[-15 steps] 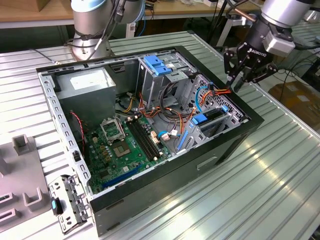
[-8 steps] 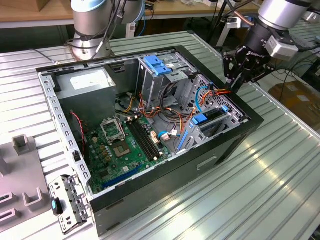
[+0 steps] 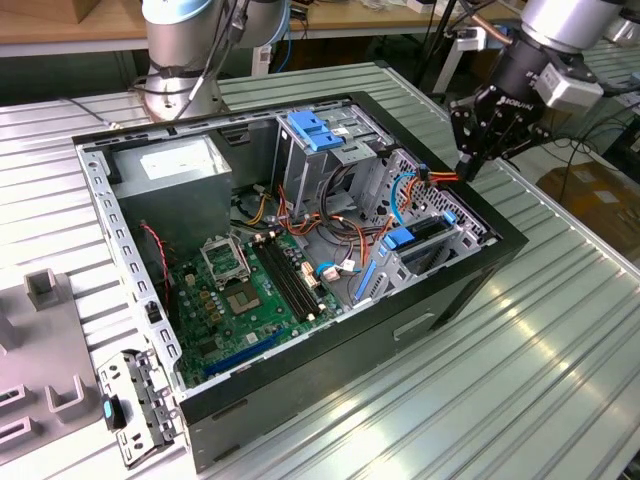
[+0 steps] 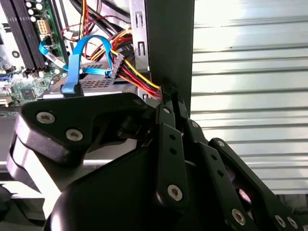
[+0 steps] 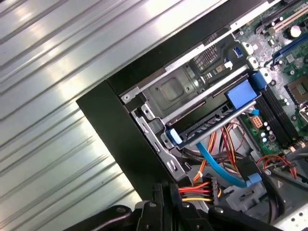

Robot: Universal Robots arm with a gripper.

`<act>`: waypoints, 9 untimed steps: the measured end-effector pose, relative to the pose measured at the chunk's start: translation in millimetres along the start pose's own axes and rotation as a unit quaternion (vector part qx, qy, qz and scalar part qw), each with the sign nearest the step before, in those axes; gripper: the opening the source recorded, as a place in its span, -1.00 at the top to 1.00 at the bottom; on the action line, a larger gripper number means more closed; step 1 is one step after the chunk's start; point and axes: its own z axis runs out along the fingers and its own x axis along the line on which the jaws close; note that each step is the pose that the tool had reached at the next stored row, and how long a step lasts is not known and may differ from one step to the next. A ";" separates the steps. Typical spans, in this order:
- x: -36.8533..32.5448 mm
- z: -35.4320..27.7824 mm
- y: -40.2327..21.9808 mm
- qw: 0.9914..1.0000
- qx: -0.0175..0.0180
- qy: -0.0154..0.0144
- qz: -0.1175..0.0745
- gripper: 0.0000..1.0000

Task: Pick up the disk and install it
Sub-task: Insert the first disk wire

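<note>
An opened computer case [image 3: 455, 300] lies on its side on a ribbed metal table [image 3: 545, 385], with the arm's black gripper [image 3: 466, 170] poised over the case wall on the exterior view's right. Its fingers are nearly closed, and wires seem to be held between them. In both wrist views the tips close on a bundle of red, orange and yellow wires [image 5: 195, 192], which they most likely grip. The disk [image 3: 428, 232] stands on edge in a slot of the metal drive cage [image 5: 178, 89] in the case's near corner, below and inward of the gripper and apart from it. It is seen edge-on in the first wrist view as a dark ribbed strip [image 5: 207, 126] under the cage's top plate. Its visible long edge runs from the wall beneath the gripper inward toward the motherboard [image 3: 235, 300], parallel to the case's adjoining side wall. A bright blue tab [image 5: 243, 94] marks the motherboard end and a smaller blue clip [image 5: 175, 137] the wall end. Cabling lies between the gripper and the cage: the wire bundle ends in a black connector [image 5: 215, 186], and a flat blue cable [image 5: 219, 161] slants across the gap beside it. Further along the same wall, a blue ribbed bracket [image 3: 315, 130] rests on top of a second cage. A grey power-supply box [image 3: 175, 170] fills the far corner on the exterior view's left. Grey fixtures [image 3: 40, 285] stand on the table outside the case.
</note>
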 end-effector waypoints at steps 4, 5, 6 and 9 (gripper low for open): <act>-0.3 0.0 0.2 1.000 0.000 0.000 0.000 0.67; -0.9 0.0 0.6 1.000 0.000 0.000 0.001 0.67; -1.4 0.1 1.0 1.000 0.000 0.000 0.004 0.67; -2.8 0.1 1.9 1.000 0.000 0.000 0.015 0.67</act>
